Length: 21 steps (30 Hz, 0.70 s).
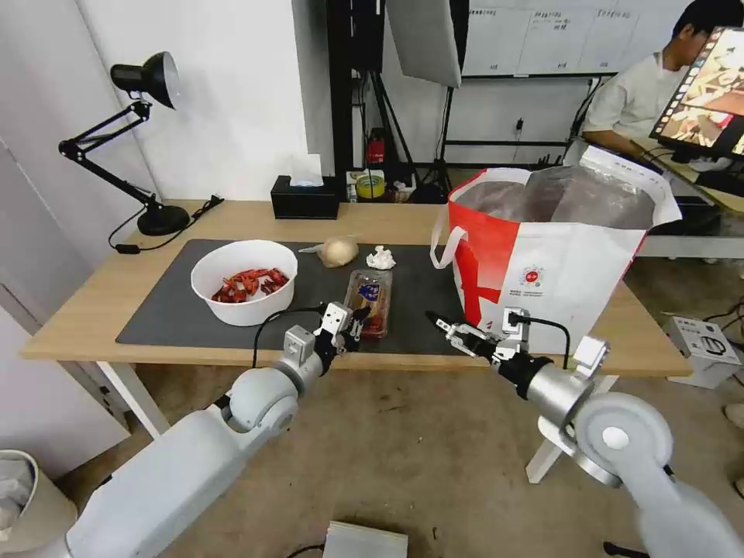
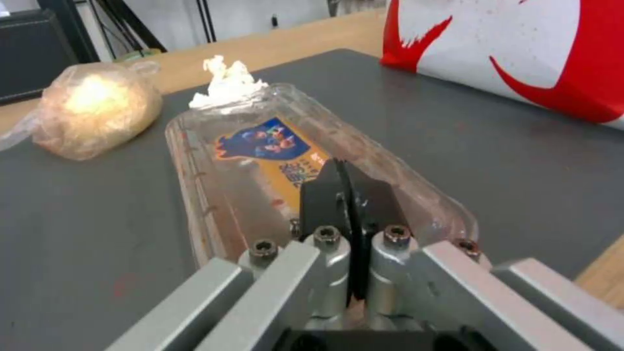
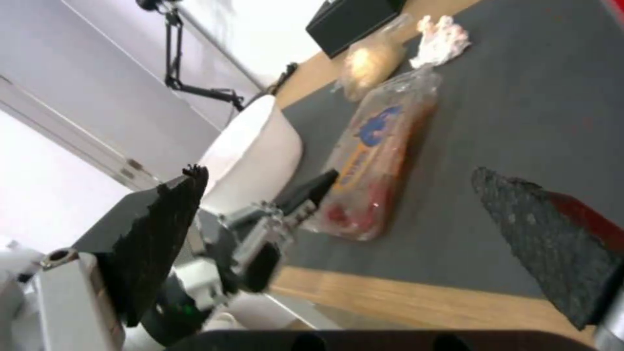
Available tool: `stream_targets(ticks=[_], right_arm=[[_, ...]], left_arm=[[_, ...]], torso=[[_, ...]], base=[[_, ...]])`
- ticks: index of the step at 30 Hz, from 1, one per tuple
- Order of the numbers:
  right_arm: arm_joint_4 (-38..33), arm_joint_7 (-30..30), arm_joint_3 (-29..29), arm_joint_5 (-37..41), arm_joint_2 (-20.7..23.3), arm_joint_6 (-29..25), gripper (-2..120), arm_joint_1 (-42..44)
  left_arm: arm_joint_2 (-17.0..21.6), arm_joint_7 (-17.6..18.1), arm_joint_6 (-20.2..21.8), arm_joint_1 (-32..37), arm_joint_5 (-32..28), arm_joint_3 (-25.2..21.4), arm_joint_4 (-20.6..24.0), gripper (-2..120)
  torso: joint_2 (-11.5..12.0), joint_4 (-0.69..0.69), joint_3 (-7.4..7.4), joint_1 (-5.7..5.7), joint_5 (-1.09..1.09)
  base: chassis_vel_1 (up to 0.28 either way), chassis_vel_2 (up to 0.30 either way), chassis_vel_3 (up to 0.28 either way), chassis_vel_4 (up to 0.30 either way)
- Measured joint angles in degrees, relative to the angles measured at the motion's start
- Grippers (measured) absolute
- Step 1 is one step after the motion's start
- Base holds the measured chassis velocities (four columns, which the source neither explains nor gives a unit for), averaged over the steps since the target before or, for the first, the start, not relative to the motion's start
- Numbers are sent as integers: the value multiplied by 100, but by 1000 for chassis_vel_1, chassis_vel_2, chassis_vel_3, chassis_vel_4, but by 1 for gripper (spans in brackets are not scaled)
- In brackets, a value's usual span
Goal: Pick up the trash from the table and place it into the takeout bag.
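On the dark mat [image 1: 170, 310] of the table [image 1: 85, 310] stand a white bowl [image 1: 248, 311] of red crayfish shells and a clear tray [image 1: 370, 301] with a blue and orange label. A film-wrapped beige lump [image 1: 339, 251] and a white tissue wad [image 1: 380, 257] lie behind the tray. My left gripper [image 1: 358, 319] is shut, its tips just over the tray's [image 2: 260, 161] near end; I cannot tell whether they touch it. My right gripper [image 1: 435, 321] hovers open at the mat's front edge, between the tray and the takeout bag [image 1: 558, 271], fingers [image 3: 163, 229] spread wide.
A black tissue box [image 1: 304, 198] stands at the table's back edge. A black desk lamp [image 1: 147, 139] stands at the back left corner, with its cable on the wood. The bag stands open on the right end of the table. A grey bin [image 1: 27, 496] stands on the floor.
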<state>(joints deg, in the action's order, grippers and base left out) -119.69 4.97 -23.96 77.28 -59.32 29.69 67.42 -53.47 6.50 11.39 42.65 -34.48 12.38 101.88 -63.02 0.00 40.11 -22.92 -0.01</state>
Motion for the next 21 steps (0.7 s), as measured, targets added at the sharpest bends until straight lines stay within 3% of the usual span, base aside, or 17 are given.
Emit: stream_targets(ticks=[21], right_arm=[[1050,1272,903,801,-627,-114,100,-1467]], left_arm=[[5,9,-15,-14,-22,18,-131,0]], torso=[[-1,0,0,0,0]], base=[[0,0,0,0]])
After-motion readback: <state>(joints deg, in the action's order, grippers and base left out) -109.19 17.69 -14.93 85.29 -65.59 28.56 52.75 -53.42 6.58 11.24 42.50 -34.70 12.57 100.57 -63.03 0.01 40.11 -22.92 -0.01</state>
